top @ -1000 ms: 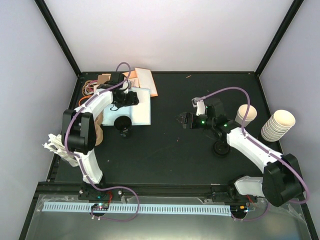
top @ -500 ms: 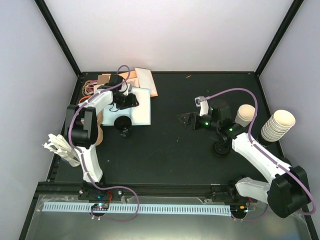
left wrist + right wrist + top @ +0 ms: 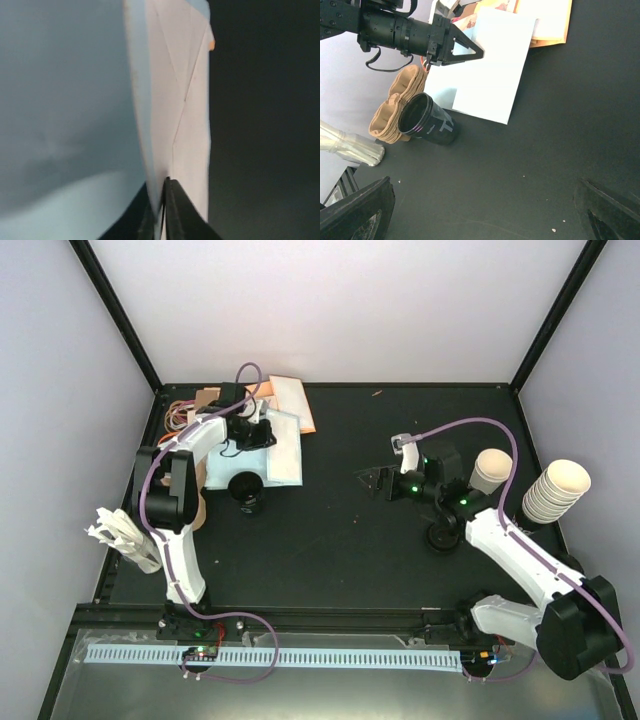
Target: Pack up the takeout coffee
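Note:
The takeout coffee (image 3: 439,538) shows only as a black disc on the table, right beside my right forearm; its cup is hidden. My left gripper (image 3: 266,432) is at the back left, shut on the edge of a flat white paper bag (image 3: 280,462). In the left wrist view the black fingertips (image 3: 172,200) pinch the bag's white fold (image 3: 192,125). My right gripper (image 3: 374,481) hovers open over the middle of the table with nothing between its fingers. Its wrist view looks toward the left gripper (image 3: 481,51) and the white bag (image 3: 492,80).
An open black cup (image 3: 245,492) stands just in front of the bag, next to a brown pulp carrier (image 3: 198,502). Tan paper bags (image 3: 296,400) lie behind. A single cream cup (image 3: 492,469) and a stack of cream cups (image 3: 556,490) stand at the right. White stacked items (image 3: 120,535) sit at the left edge.
My left gripper has closed on the white bag's edge and drawn it slightly back. My right arm shifted a little to the right early on, then held still.

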